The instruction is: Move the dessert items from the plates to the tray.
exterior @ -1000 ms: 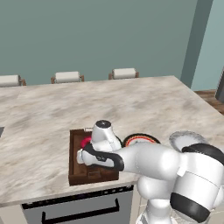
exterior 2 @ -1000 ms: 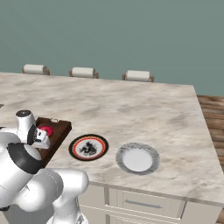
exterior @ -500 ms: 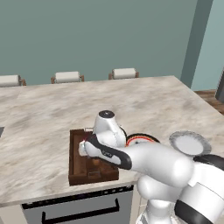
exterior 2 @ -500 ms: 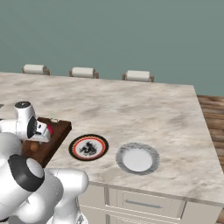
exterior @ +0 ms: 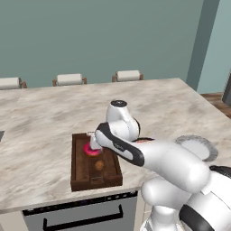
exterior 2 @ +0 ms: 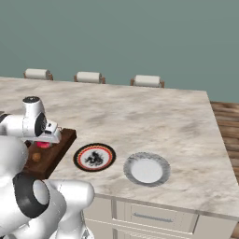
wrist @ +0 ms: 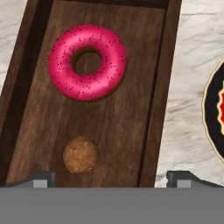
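both desserts lie in the tray: pink doughnut flat on the slatted floor toward one end, small brown cookie on the same floor, a bit apart from it, neither touching the rim. in the hand view the tool hangs above the tray with its two fingertips standing wide, nothing between them, so it holds nothing. in the left base view the tool sits just over the doughnut, with the cookie nearer the tray's front end.

patterned plate and plain pale plate sit on the counter beside the tray, both bare of food as far as the right base view shows. so the task looks done or all but done; step in hand reads as release and retreat.

to do it well: keep the jaws wide, lift straight up along the tool's own axis before any sideways swing, so a fingertip doesn't clip the doughnut or drag it against the rim. clear the tray wall fully, then pull the arm back. no need to regrasp. risk is small: a nudge could roll the cookie, which is light and round.
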Controlling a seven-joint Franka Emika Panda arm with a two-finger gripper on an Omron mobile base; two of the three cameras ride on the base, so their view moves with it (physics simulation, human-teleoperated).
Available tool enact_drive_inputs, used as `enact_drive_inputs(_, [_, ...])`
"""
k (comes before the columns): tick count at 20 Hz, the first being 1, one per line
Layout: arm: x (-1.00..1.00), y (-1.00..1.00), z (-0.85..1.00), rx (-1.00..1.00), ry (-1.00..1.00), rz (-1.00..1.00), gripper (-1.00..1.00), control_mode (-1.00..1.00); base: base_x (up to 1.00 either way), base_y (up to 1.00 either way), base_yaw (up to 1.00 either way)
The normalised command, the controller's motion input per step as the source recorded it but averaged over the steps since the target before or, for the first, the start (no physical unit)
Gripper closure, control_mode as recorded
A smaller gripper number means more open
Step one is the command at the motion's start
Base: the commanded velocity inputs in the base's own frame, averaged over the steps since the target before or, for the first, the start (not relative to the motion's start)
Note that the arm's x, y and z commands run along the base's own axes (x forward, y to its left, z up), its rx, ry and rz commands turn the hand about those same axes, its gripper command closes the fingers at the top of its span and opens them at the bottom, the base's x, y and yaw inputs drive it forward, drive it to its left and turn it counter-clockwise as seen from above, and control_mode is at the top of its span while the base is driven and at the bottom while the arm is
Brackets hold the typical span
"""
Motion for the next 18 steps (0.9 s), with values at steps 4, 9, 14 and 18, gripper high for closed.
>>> enact_drive_inputs(4, [0.58, -0.49, 0.21, -0.12, 0.08, -0.01, -1.0, -1.0, 0.0, 0.0, 0.0])
enact_drive_inputs(9, [0.58, -0.83, 0.22, -0.06, 0.07, -0.01, -1.0, -1.0, 0.0, 0.0, 0.0])
enact_drive_inputs(14, [0.16, -1.0, 0.05, 0.0, 0.0, 0.0, -1.0, -1.0, 0.0, 0.0, 0.0])
enact_drive_inputs(18, [0.03, -1.0, 0.02, 0.0, 0.0, 0.0, -1.0, -1.0, 0.0, 0.0, 0.0])
